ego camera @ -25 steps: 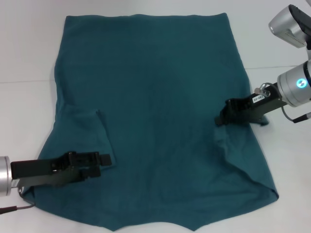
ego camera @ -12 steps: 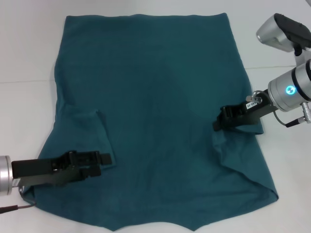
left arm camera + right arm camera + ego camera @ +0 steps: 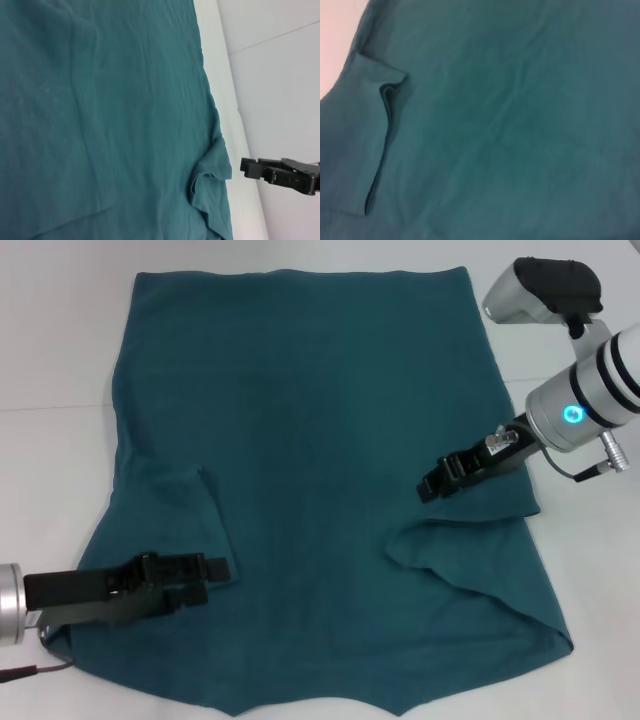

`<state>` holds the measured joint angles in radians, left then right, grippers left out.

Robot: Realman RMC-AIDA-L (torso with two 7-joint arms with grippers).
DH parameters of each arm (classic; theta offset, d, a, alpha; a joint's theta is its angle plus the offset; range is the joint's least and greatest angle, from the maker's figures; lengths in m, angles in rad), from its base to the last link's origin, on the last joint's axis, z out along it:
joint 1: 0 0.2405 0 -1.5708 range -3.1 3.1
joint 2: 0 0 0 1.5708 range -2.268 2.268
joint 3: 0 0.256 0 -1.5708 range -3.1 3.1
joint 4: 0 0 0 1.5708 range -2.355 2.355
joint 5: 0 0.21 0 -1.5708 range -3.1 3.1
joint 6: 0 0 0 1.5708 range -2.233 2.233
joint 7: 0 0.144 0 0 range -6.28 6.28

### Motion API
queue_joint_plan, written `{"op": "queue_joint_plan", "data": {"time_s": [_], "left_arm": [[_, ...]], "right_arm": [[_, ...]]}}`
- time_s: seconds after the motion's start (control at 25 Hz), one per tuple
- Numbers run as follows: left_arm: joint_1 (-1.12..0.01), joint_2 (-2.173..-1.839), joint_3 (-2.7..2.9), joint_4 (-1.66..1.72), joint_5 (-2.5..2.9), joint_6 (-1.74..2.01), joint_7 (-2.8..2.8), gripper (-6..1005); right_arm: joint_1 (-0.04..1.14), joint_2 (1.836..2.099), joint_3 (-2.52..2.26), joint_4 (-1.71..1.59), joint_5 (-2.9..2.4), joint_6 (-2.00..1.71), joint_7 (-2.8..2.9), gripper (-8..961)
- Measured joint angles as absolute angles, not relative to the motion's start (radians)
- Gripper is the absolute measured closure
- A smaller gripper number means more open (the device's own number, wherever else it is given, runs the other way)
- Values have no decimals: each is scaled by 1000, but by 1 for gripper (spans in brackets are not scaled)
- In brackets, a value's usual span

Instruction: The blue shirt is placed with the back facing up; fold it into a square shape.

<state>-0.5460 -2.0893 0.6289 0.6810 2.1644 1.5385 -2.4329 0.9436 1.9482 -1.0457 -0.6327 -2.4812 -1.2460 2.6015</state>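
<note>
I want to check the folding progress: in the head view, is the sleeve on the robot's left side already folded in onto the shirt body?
Yes, the left sleeve lies flat over the blue shirt.

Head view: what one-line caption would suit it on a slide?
Two claws work a blue shirt lying flat: right claw over its folded-in sleeve, left claw beside the other.

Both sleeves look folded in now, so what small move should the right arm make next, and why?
Probably lift the right gripper clear of the blue shirt. In the head view the right sleeve lies folded inward over the shirt body, like the left sleeve beside the left gripper, so the next fold can follow. The right gripper is letting go of the cloth.
</note>
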Motion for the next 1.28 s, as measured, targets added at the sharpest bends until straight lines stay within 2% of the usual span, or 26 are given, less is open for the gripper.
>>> {"op": "queue_joint_plan", "data": {"time_s": [0.2, 0.48, 0.68, 0.84, 1.08, 1.28], "left_arm": [[-545, -2089, 627, 681, 2164, 1539, -2433, 386], [-545, -2089, 618, 681, 2164, 1539, -2434, 386], [-543, -2089, 618, 681, 2164, 1537, -2434, 387], [-545, -2089, 618, 677, 2164, 1537, -2434, 386], [-550, -2089, 618, 670, 2164, 1535, -2434, 386], [-551, -2090, 618, 670, 2164, 1535, -2434, 386]], "right_arm": [[934, 1952, -1058, -670, -2499, -1252, 2613, 617], [908, 1919, -980, -699, -2675, -1300, 2760, 464], [854, 1897, -872, -701, -2683, -1309, 2763, 466], [814, 1894, -804, -697, -2681, -1285, 2750, 468], [776, 1908, -751, -681, -2648, -1237, 2725, 476], [774, 1931, -750, -637, -2631, -1156, 2725, 474]]}}
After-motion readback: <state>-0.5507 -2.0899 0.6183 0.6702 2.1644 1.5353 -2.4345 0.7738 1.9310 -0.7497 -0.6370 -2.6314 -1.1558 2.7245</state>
